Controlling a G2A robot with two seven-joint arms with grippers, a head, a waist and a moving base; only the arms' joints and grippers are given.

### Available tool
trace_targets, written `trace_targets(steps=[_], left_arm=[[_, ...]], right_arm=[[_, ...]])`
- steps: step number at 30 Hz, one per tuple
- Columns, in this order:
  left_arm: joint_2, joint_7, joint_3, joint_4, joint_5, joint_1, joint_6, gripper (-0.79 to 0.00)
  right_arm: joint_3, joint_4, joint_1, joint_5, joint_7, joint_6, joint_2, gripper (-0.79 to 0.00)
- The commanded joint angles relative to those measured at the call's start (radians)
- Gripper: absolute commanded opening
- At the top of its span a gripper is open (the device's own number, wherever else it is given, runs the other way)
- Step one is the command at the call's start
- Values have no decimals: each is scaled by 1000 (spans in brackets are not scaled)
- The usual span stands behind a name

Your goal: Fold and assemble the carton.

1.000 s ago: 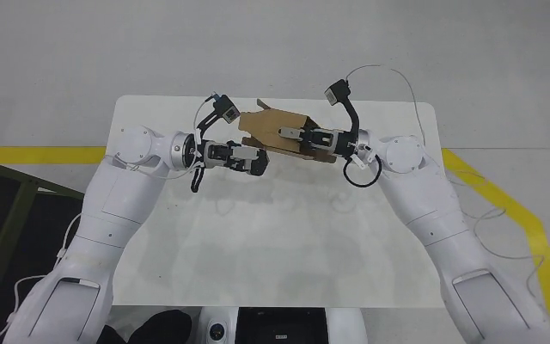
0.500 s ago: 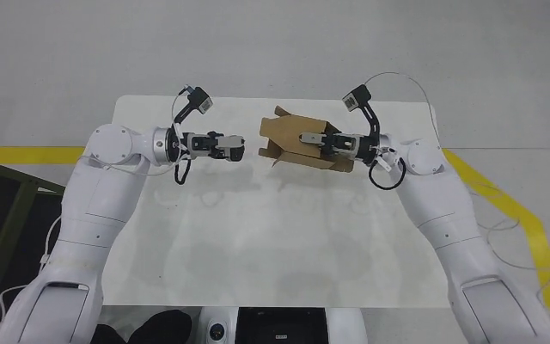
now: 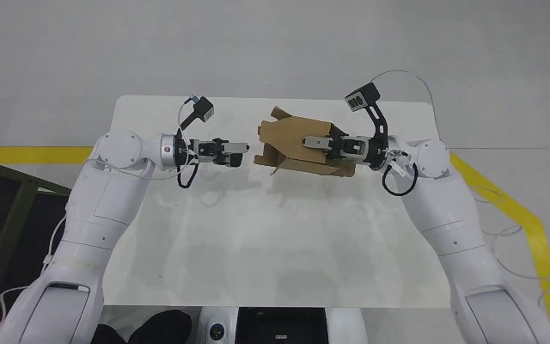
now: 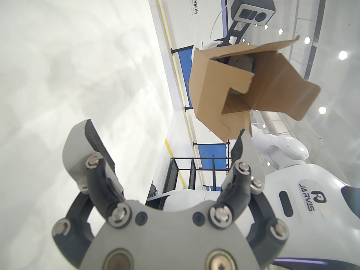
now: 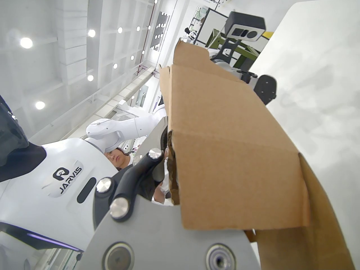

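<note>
My right gripper (image 3: 314,143) is clamped on one wall of the carton (image 3: 288,138), holding it up off the table (image 3: 258,258) over the far middle, with its open, flapped end pointing at my left gripper (image 3: 243,151). That one is spread wide with nothing in it, just beside the open end and not touching it. The carton faces I can see are plain brown cardboard, flaps loose and unfolded.

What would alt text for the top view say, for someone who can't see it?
A half-folded brown carton is held over a white table by the right end effector; the left end effector hangs open beside it, not touching.
</note>
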Motion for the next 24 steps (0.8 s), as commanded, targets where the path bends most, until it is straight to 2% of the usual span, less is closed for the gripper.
trace_targets(steps=[1,24], left_arm=[[-2,-8,11,-3,-4,-2,0,0],[-19,-27,82,22,-42,-46,-14,0]], right_arm=[[-5,-2,0,-1,-9,0,-2,-785],[-65,-4,11,13,-26,-13,-24,-785]])
